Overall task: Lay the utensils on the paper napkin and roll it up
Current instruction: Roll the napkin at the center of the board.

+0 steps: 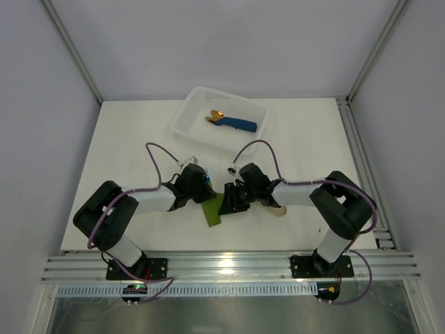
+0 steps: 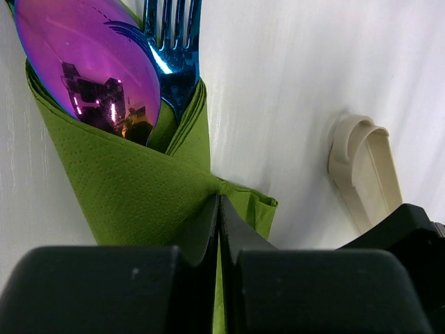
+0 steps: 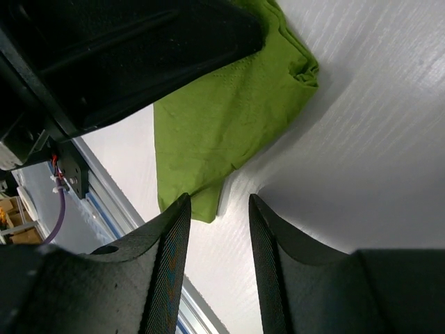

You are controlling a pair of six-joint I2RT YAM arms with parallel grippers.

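Two utensils (image 2: 94,62) poke heads-first from the paper napkin (image 2: 132,188), away from the pinching left claw (image 2: 220,212); right claw (image 3: 217,207) spread.

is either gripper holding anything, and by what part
The left gripper is shut on a fold of the napkin below the spoon. The right gripper is open and holds nothing.

Left arm (image 1: 139,200) and right arm (image 1: 316,193) look the same: chunky matte black joints, white links, and purple cables (image 1: 259,142) looping off. Black base plates (image 1: 138,268) sit on the rail (image 1: 229,267). The right gripper (image 3: 219,202) has black, finely ribbed fingers (image 3: 167,264).
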